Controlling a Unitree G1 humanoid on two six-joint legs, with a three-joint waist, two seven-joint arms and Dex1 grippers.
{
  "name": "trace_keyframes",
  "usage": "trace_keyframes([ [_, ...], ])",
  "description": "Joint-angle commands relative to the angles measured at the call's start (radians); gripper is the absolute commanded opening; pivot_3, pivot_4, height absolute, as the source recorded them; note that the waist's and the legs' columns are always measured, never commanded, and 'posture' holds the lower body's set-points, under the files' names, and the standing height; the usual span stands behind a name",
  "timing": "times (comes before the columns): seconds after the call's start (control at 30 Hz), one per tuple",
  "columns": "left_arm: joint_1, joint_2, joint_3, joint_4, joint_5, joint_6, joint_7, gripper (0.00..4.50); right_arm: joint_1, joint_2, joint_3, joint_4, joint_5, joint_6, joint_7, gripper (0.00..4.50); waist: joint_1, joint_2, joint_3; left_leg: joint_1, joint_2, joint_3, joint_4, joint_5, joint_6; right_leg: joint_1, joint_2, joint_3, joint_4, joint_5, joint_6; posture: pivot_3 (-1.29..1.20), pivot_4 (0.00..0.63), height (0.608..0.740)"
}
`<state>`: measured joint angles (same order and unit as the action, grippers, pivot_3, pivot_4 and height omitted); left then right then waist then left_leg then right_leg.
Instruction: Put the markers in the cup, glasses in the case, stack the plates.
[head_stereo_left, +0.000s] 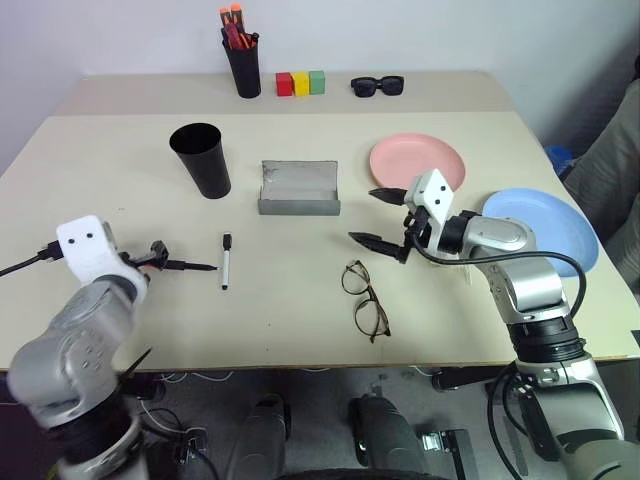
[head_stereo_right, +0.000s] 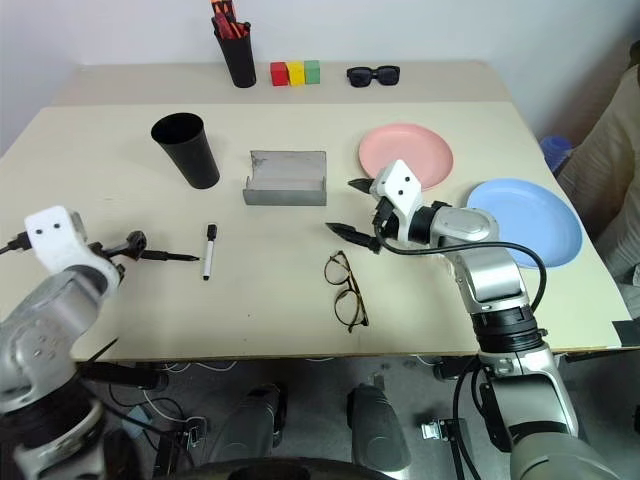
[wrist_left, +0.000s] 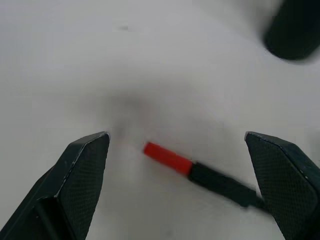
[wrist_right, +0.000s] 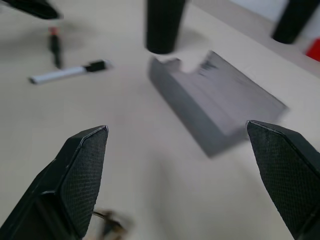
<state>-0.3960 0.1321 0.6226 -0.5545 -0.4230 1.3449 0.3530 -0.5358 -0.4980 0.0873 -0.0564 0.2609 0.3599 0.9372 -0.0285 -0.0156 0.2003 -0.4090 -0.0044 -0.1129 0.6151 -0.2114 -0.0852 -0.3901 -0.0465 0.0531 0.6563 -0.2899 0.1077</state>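
Black with a red end, one marker (wrist_left: 200, 170) lies on the bench (head_stereo_left: 300, 320) under the wide-open, empty left hand (wrist_left: 185, 187). Next to it lies the white marker (head_stereo_left: 225, 262). Neither is in the black cup (head_stereo_left: 202, 160) yet. The grey case (head_stereo_left: 299, 188) sits open. The glasses (head_stereo_left: 366, 300) lie near it. The right hand (head_stereo_left: 383, 217) hovers wide and empty above them. The pink plate (head_stereo_left: 417, 160) and blue plate (head_stereo_left: 545, 225) are not stacked. No job looks done.
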Motion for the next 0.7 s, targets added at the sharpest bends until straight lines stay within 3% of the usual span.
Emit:
trace_keyframes([
  [0.03,-0.083,-0.082,0.021,-0.037,0.101,0.104,0.116,4.45,0.017,0.010,0.029,-0.091,0.029,0.018,0.010,4.50,-0.001,0.000,0.000,0.000,0.000,0.000,0.000,0.000,0.000,0.000,0.000,0.000,0.000,0.000,0.000,0.00,0.150,0.740],
  [0.17,-0.164,-0.183,0.078,-0.005,0.189,0.150,0.172,4.45,0.049,0.021,0.059,-0.119,0.034,0.010,0.014,4.50,-0.011,0.000,0.000,0.000,0.000,0.000,-0.002,0.000,0.000,-0.002,0.001,0.000,0.000,0.000,0.000,0.00,0.150,0.740],
  [0.37,-0.230,-0.231,0.115,0.035,0.287,0.163,0.189,4.45,0.101,0.027,0.071,-0.148,0.042,0.000,0.011,4.50,-0.011,-0.001,0.000,0.000,0.000,0.000,-0.001,0.000,-0.001,-0.001,0.000,0.000,0.000,0.000,0.000,0.00,0.150,0.740],
  [0.47,-0.270,-0.255,0.139,0.069,0.318,0.176,0.183,3.53,0.124,0.025,0.076,-0.166,0.042,0.000,0.010,4.50,-0.009,-0.001,0.000,0.000,0.000,0.000,-0.001,0.000,-0.001,-0.001,0.000,0.000,0.000,0.000,0.000,0.00,0.150,0.740],
  [0.7,-0.306,-0.236,0.151,0.102,0.362,0.129,0.142,0.02,0.137,0.030,0.086,-0.181,0.041,0.002,-0.014,4.50,-0.012,-0.001,0.000,0.000,0.000,0.000,-0.001,0.000,-0.001,-0.001,0.000,0.000,0.000,0.000,0.000,0.00,0.150,0.740],
])
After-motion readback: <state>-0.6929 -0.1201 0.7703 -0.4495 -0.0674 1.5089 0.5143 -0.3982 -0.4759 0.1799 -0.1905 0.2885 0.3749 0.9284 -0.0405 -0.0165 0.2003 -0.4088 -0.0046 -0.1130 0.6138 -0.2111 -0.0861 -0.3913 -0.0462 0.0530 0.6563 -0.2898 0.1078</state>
